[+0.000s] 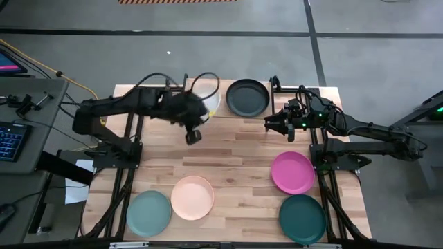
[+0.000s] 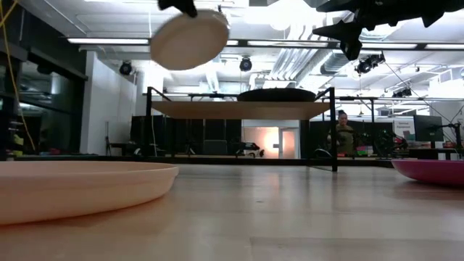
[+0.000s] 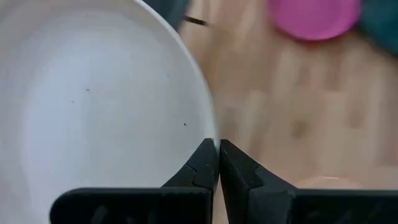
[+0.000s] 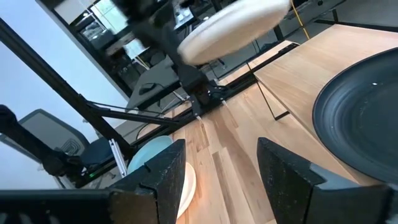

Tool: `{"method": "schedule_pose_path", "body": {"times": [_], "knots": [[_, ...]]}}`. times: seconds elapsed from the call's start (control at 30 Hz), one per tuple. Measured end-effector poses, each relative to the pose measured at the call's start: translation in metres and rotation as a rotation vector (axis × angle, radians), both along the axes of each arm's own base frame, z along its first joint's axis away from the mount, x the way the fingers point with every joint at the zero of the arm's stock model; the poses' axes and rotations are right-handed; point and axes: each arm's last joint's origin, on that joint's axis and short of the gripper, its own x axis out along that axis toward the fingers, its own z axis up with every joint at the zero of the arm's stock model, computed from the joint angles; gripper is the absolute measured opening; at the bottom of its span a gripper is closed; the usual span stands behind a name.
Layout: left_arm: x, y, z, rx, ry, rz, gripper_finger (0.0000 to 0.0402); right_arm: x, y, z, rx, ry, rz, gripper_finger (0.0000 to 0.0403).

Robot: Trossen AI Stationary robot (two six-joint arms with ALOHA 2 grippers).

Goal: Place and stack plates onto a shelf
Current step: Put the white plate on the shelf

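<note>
white plate (image 2: pixel 190 38) tilted, pinched by left gripper (image 3: pixel 218 163)

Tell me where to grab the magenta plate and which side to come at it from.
Pinch the raised rim of the magenta plate. It lies flat on the tabletop, so only the edge offers a pinch. Probably take the rim arc facing the shelf, coming down from above with the right gripper, which is open and close by. The dark teal plate crowds the opposite side.
</note>
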Motion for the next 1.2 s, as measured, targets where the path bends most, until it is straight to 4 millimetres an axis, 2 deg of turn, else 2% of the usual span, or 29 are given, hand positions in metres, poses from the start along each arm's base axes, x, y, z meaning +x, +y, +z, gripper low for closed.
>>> {"method": "schedule_pose_path", "body": {"times": [0.13,0.37,0.7,1.2], "knots": [[0.014,0.02,-0.01,0.117,0.089,-0.075,0.0,0.0,0.0,0.0,0.004,0.0,-0.001,0.0181],[0.039,0.042,-0.045,0.206,0.279,-0.161,0.0,0.0,0.0,0.0,0.002,0.001,0.0,0.0181],[0.051,0.06,-0.078,0.155,0.436,-0.109,0.0,0.0,0.0,0.0,0.004,0.002,0.0,0.0181],[0.054,0.067,-0.082,0.096,0.397,-0.023,0.0,0.0,0.0,0.0,0.005,0.002,0.002,0.0181]]}}
